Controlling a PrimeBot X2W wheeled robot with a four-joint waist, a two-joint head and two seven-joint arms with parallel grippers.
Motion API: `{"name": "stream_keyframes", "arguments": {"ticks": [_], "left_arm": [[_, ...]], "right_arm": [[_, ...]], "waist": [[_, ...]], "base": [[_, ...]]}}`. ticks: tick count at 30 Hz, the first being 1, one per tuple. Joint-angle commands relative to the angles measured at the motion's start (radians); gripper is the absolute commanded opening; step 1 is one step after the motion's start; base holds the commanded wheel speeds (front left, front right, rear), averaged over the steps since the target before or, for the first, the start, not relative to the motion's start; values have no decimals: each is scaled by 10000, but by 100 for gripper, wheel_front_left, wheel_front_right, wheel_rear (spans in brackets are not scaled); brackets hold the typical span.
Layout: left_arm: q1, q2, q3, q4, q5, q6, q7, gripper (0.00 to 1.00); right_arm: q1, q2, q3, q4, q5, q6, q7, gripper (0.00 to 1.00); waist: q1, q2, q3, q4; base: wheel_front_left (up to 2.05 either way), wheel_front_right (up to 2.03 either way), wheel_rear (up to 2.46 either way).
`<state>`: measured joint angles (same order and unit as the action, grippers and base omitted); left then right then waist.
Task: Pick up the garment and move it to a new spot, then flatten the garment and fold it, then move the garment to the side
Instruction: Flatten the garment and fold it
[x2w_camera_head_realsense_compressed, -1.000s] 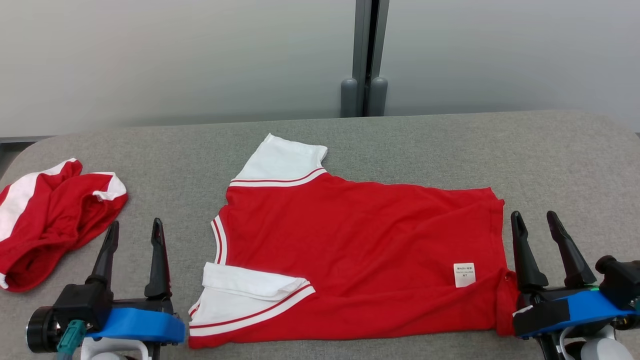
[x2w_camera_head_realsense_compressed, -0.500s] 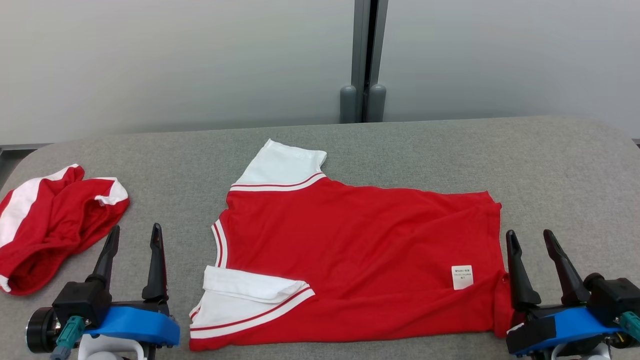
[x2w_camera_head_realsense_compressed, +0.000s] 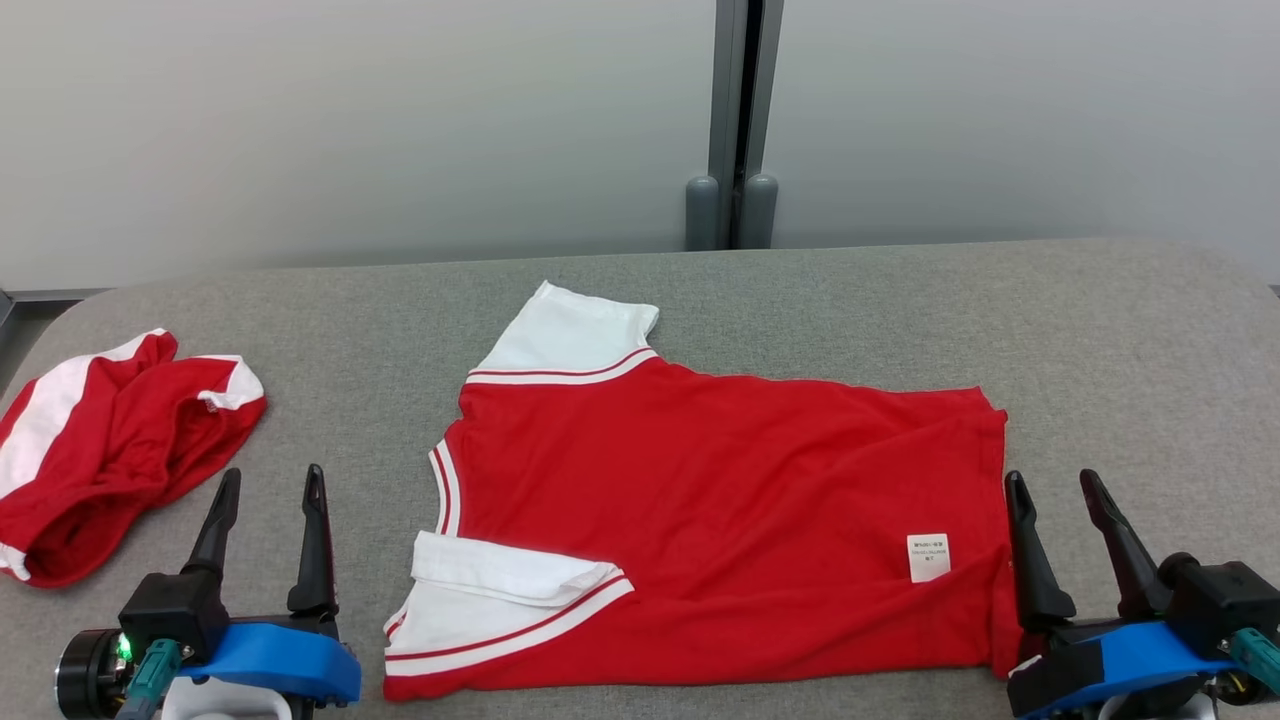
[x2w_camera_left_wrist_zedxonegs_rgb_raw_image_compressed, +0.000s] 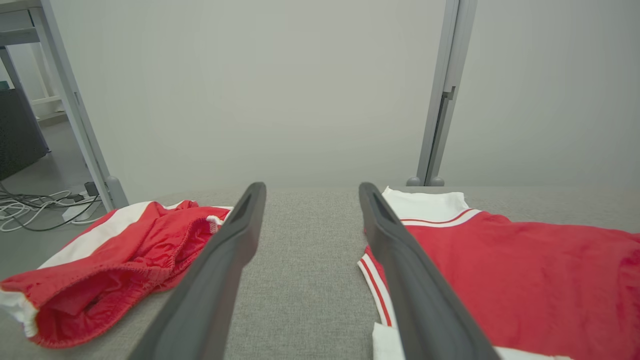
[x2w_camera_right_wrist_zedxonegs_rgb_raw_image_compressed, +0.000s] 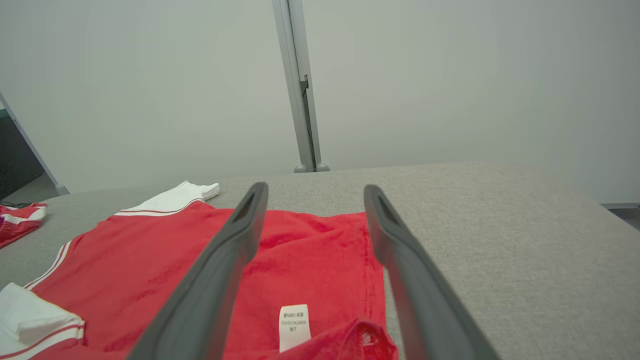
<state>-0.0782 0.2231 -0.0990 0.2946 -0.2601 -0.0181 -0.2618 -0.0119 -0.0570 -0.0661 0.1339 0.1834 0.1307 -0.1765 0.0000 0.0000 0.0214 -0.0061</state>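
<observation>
Soft, light garment (x2w_camera_head_realsense_compressed: 720, 510) lay spread on the worktop (x2w_camera_head_realsense_compressed: 1100, 330); left tool (x2w_camera_head_realsense_compressed: 272, 473) and right tool (x2w_camera_head_realsense_compressed: 1052, 478) gaped wide, empty. Hem corners seemed the best hold.

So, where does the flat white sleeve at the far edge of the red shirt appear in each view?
Head view: white sleeve just left of centre.
Left wrist view: white sleeve right of centre.
Right wrist view: white sleeve left of centre.
Shared landmark: grey post beyond it.

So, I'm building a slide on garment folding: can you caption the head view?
Red shirt lies spread on the grey table, left gripper and right gripper open at its ends.
</observation>
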Motion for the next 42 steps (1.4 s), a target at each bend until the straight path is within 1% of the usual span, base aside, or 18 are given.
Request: {"name": "stream_keyframes", "arguments": {"ticks": [1,14,18,25,30,34,36,42], "left_arm": [[-39,2,71,36,78,-5,-45,100],[-84,-37,118,191,184,-78,-44,100],[-666,146,4,234,264,-237,4,100],[-2789,889,-254,454,337,-747,439,100],[-4624,1379,-616,698,112,-1028,1065,100],[-6128,1704,-1161,1035,-129,-1127,1646,100],[-6865,1832,-1601,1273,-283,-1146,1907,100],[-8787,2352,-2994,2152,-1459,-1121,2749,100]], "right_arm": [[63,35,-10,-21,-51,1,24,100],[-39,57,-60,191,-18,1,128,100],[-613,-237,-191,243,-116,1,244,100],[-2252,-983,-358,372,74,1,729,100],[-3583,-1450,-285,622,144,1,1242,100],[-4335,-1584,-227,874,206,1,1697,100],[-4673,-1615,-122,904,242,1,1823,100],[-5380,-1503,323,882,472,1,1804,100]], "waist": [[0,0,1,4],[0,0,78,-58],[0,0,312,-91],[0,0,1195,-291],[0,0,2129,-604],[0,0,2908,-857],[0,0,3314,-964],[0,0,4438,-1391]], "base": [[0,0,0],[0,0,0],[0,0,0],[0,0,0],[0,0,0],[0,0,0],[0,0,0],[0,0,0]]}}
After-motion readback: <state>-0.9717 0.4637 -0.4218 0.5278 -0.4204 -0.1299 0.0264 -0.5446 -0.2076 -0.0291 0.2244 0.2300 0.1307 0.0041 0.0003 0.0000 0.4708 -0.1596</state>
